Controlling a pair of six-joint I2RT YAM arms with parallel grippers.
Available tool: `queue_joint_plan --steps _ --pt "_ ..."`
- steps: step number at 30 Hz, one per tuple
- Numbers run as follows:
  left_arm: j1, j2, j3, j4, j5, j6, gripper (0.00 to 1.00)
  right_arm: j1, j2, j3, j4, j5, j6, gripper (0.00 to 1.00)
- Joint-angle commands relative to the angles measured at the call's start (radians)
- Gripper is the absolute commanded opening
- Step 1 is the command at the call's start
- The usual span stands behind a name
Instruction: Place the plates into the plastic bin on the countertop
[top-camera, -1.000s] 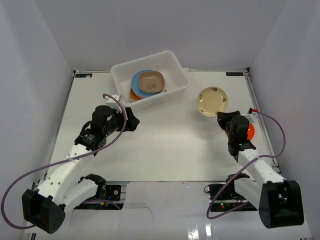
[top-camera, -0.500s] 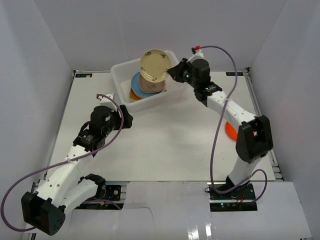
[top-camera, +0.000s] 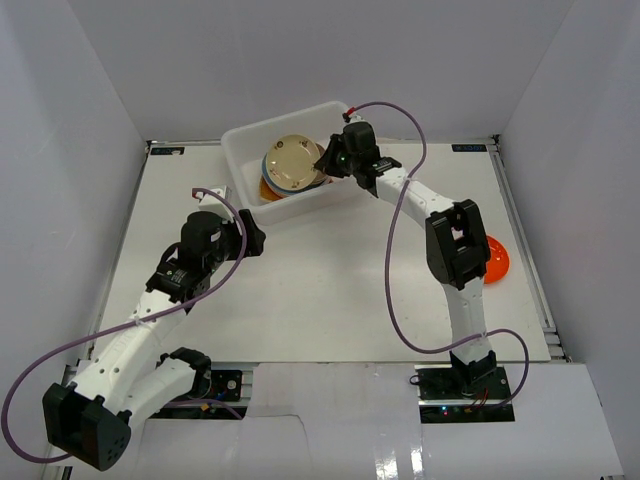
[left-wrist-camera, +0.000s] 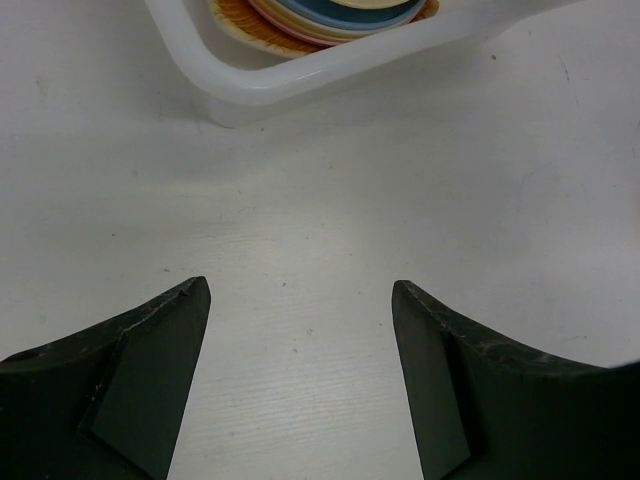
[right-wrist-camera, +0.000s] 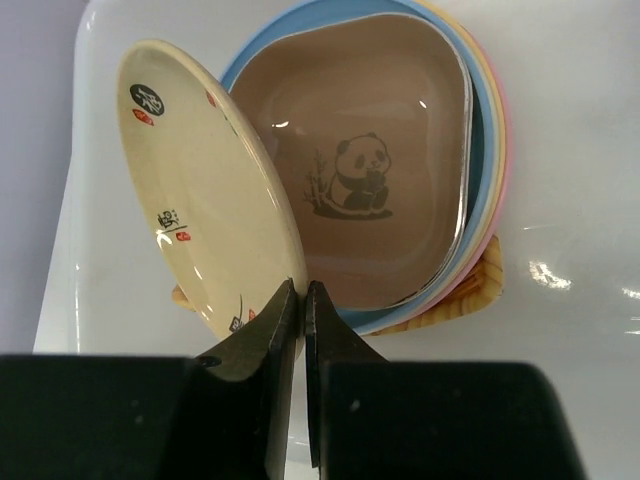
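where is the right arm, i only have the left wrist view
observer: the right gripper is over the plastic bin, shut on the rim of a cream plate.
operator: is that plate lying flat
observer: no, it is tilted, beside the brown panda dish that already lies in the bin.
operator: any plates outside the bin
observer: one orange plate lies on the countertop near its right edge, partly hidden behind the right arm.
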Motion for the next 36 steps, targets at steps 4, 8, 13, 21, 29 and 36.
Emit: queue_joint_plan --steps 4,8,13,21,29,36 --pt "0.006 0.002 0.02 0.009 0.019 -0.008 0.83 -0.006 0.05 0.126 0.032 0.026 -0.001 0.11" --pt "0.006 0.003 0.014 0.009 0.022 -0.008 0.83 -0.009 0.076 0.155 0.0 0.032 0.015 0.15" --pt "0.006 0.011 0.011 0.014 0.034 -0.012 0.83 -0.023 0.081 0.163 0.0 0.048 0.023 0.36" --pt "0.006 0.038 0.002 0.037 0.172 -0.077 0.83 -0.064 -0.019 0.172 -0.002 0.001 -0.011 0.54" --pt "-0.17 0.196 0.085 0.107 0.217 -0.215 0.8 -0.129 -0.391 -0.171 0.006 -0.027 -0.149 0.57" --pt "-0.474 0.564 0.295 0.241 0.119 -0.302 0.78 -0.184 -0.93 -0.458 -0.032 -0.01 -0.237 0.65"
